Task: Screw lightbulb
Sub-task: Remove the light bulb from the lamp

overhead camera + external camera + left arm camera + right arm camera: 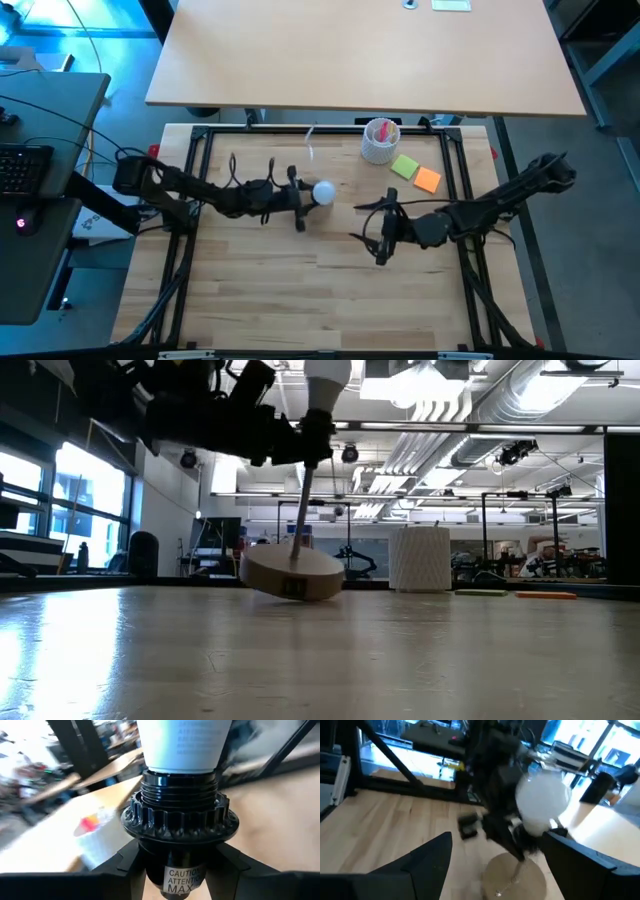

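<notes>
Left arm reaches in from the left edge of the bench [250, 300], stretched roughly horizontal toward centre, with its left end effector [300, 197] at the lamp assembly. In the left wrist view its two fingers [125, 870] sit either side of the black ribbed socket [179, 822], apparently touching the socket body just under the collar (looks like a pinch on the socket, but the contact points are cut off at the frame edge, so can't tell for sure whether it's clamped). The lightbulb [323, 192] is seated in that socket, white globe pointing up above the socket; the screw base is hidden inside the socket. Low view shows the wooden disc stand [292, 574] tilted, one edge off the bench, with a thin metal rod [303, 510] running up to the socket; the bulb itself is mostly cropped by the top of that frame. Right arm comes in from the right side, elbow bent, right end effector [380, 238] just right of centre and nearer than the bulb, fingers spread wide with nothing between them, well apart from the bulb. Far side: white ribbed cup [380, 142] with pink contents, green note [404, 166] and orange note [427, 180] beside it.
</notes>
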Action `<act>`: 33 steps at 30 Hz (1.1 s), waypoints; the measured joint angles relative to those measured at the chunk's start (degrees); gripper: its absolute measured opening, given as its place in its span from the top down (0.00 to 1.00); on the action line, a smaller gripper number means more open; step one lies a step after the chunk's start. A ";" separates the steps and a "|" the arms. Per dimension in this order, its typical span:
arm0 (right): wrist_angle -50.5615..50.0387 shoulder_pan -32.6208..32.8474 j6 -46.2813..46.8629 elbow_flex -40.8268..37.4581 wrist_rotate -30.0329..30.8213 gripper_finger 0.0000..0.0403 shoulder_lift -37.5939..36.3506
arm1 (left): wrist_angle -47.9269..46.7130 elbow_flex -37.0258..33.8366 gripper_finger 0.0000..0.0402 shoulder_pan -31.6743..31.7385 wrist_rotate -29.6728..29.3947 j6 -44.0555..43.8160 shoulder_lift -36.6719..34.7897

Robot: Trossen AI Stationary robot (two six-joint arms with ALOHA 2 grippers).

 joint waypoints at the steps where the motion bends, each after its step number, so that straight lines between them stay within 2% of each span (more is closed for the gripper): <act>1: -2.28 0.23 -1.05 2.04 -0.01 0.24 0.13 | -2.14 0.51 0.64 0.24 -1.41 2.65 -0.77; 7: -22.86 0.69 -9.18 17.06 -0.48 0.24 4.28 | -12.64 3.49 0.64 0.48 -6.92 14.69 -3.54; 10: -32.78 0.58 -14.35 23.87 -0.19 0.24 8.44 | -16.33 4.35 0.64 0.06 -7.14 15.27 -3.45; 14: -43.84 0.13 -21.33 31.91 3.68 0.24 14.85 | -18.34 4.48 0.64 -1.05 -7.77 13.72 -3.45; 18: -49.43 -0.43 -28.54 38.49 8.20 0.24 20.31 | -19.05 4.54 0.64 -2.31 -8.65 13.20 -3.50; 21: -52.03 -1.23 -33.72 42.72 8.35 0.24 23.14 | -19.05 4.54 0.64 -3.17 -8.63 12.61 -3.48; 23: -52.88 -2.03 -33.98 45.28 8.17 0.24 24.49 | -19.07 4.55 0.64 -3.65 -8.58 12.17 -3.48; 25: -53.38 -3.22 -29.80 47.86 7.34 0.24 25.29 | -19.11 4.57 0.64 -4.06 -8.71 11.62 -3.48; 28: -55.67 -5.32 -17.60 51.11 4.68 0.24 25.54 | -19.15 4.59 0.64 -4.78 -10.18 10.89 -3.48; 33: -61.43 -10.31 13.42 53.89 -4.07 0.24 25.46 | -19.27 4.59 0.64 -5.71 -15.49 9.96 -3.41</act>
